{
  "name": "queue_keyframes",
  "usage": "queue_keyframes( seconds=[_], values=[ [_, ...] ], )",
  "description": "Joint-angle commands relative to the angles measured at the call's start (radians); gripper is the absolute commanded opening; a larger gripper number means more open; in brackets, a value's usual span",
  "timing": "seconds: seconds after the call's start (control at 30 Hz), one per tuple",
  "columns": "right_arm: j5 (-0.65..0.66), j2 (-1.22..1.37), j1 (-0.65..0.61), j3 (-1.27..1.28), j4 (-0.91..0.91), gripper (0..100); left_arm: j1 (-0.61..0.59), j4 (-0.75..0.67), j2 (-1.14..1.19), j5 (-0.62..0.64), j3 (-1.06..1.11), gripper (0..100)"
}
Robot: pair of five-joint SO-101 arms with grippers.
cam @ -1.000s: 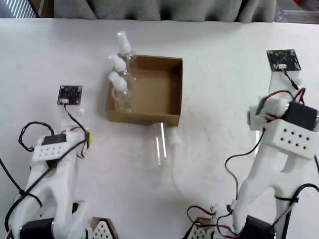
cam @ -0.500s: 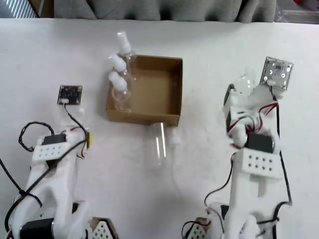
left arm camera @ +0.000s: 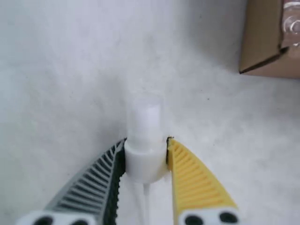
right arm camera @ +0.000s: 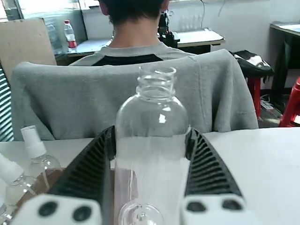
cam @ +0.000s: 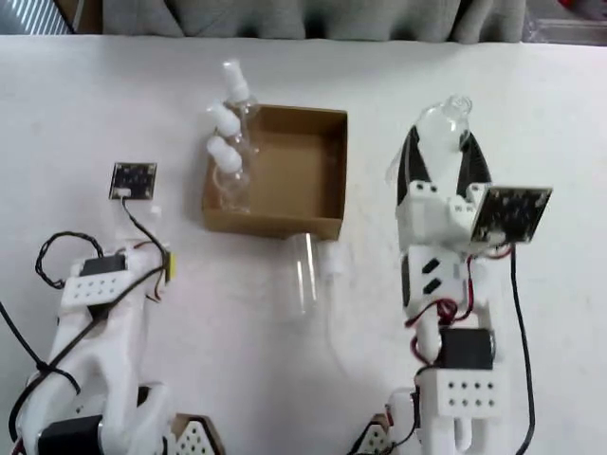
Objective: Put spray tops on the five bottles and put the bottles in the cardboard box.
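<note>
We judge the bottle (right arm camera: 152, 108) light and slippery: right end effector (right arm camera: 151, 140) clamps its body, left end effector (left arm camera: 145, 161) pinches the spray top (left arm camera: 144, 117).

Three bottles (cam: 228, 156) sit along the cardboard box's (cam: 275, 225) left wall; another bottle (cam: 303, 275) lies on the desk (cam: 95, 95) just before it.

White table (cam: 95, 85) — on it the cardboard box (cam: 275, 225) and, just beside it, a lying bottle (cam: 303, 275).
</note>
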Motion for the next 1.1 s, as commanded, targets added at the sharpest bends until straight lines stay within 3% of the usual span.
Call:
queue_keyframes(
  seconds=[0.0,0.13,0.3,0.67,0.9,1.07],
  values=[
    [-0.003,-0.157,-0.051,0.052,-0.025,1.5,0.008,-0.011,-0.039,-0.012,-0.005,2],
    [-0.002,-0.341,-0.113,0.157,0.007,1.5,0.008,-0.011,-0.039,-0.012,-0.005,2],
    [-0.002,-0.522,-0.260,0.203,0.196,1.5,-0.022,0.002,-0.041,-0.011,-0.015,2],
    [-0.006,-0.504,-0.641,0.226,0.352,1.5,-0.051,0.249,-0.051,-0.011,-0.241,2],
    [-0.012,-0.515,-0.753,0.316,0.364,1.5,-0.044,0.433,-0.334,-0.006,-0.382,2],
    [-0.012,-0.515,-0.845,0.379,0.364,1.5,-0.036,0.382,-0.607,-0.003,-0.414,2]
  ],
)
